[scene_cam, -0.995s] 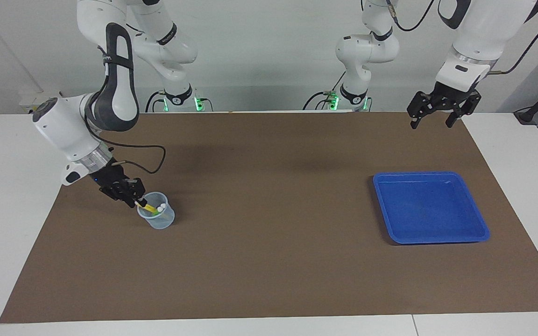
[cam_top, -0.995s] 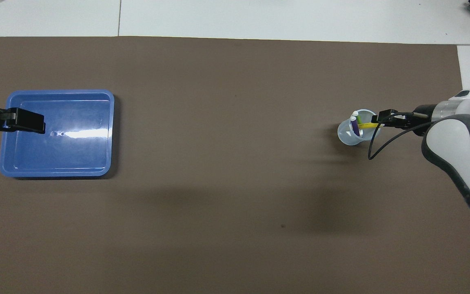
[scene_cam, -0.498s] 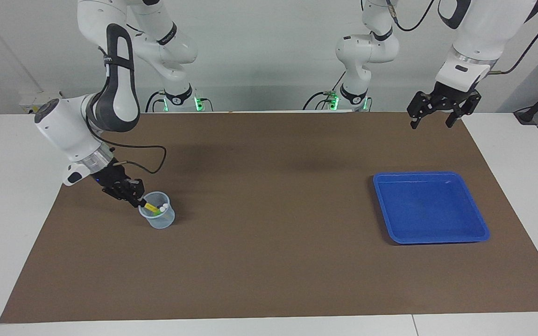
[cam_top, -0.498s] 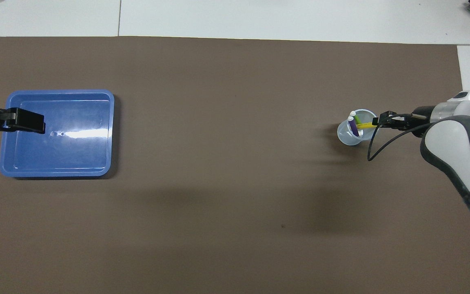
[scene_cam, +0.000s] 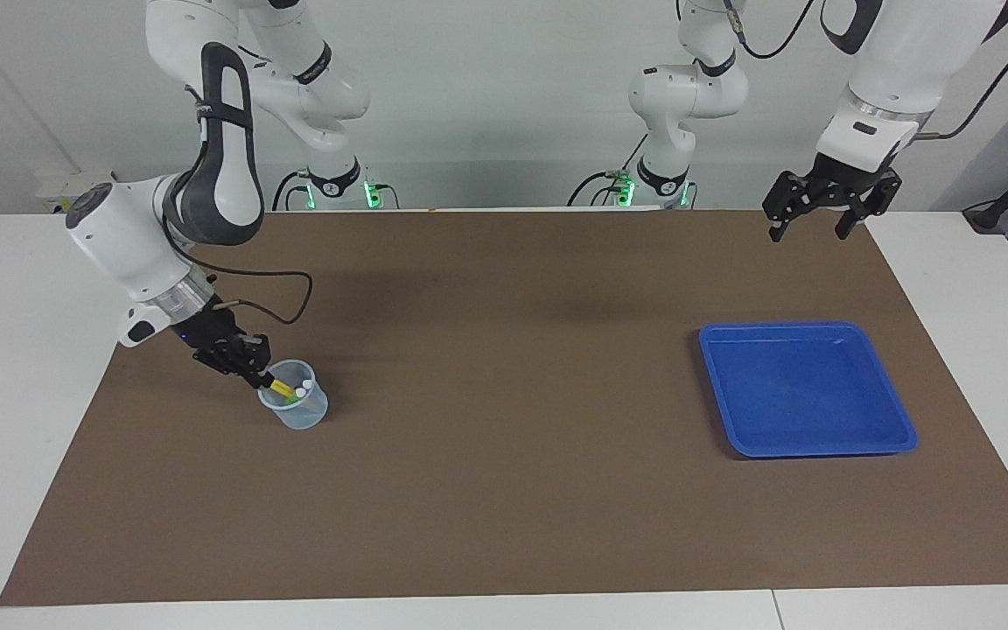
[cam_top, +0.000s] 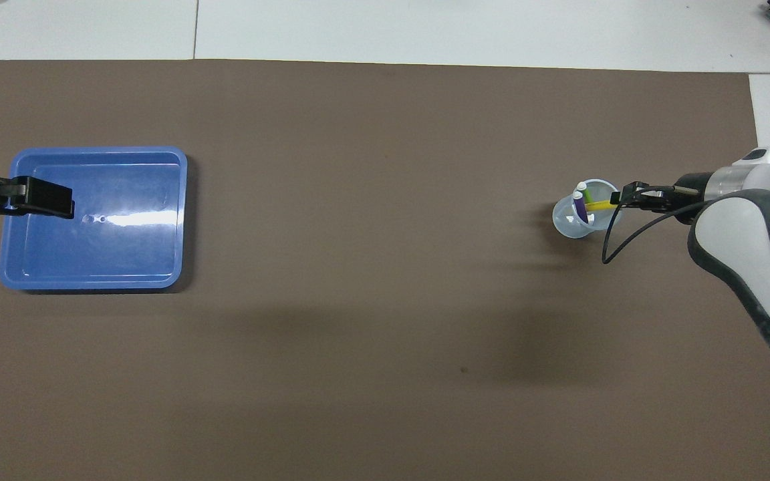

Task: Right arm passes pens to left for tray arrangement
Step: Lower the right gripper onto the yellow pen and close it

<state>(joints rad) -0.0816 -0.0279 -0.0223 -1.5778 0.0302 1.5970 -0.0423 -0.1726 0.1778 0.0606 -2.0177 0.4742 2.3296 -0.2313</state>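
At the right arm's end of the brown mat (scene_cam: pixel 504 490), the right gripper (scene_cam: pixel 261 378) reaches in at a slant to the rim of a small clear cup (scene_cam: pixel 298 413) and has its fingers pinched narrow on the upper end of the yellow pen (cam_top: pixel 599 205), which leans out of the cup toward it. The green pen (cam_top: pixel 586 194) and the purple pen (cam_top: pixel 580 206) stand in the same cup, their pale caps up and crowded against the yellow one. The blue tray (scene_cam: pixel 880 437) lies bare on the mat toward the left arm's end of the table, well apart from the cup. The left arm waits — its left gripper (scene_cam: pixel 806 229), fingers spread wide and holding nothing, hangs in the air high over the tray. The step in hand appears to be drawing the first pen out, and none has yet reached the tray. Done well, the pull would probably follow the pen's own slant rather than go straight up, since the cup looks light and could tip or slide if the pen drags on its rim. A slow start should show whether the cup comes along, and whether the neighbouring pens are being carried with the yellow one. The grip sits near one end — that likely leaves a long free length for the left gripper to take at the handover, provided the pen does not swing in the pinch on the way across.
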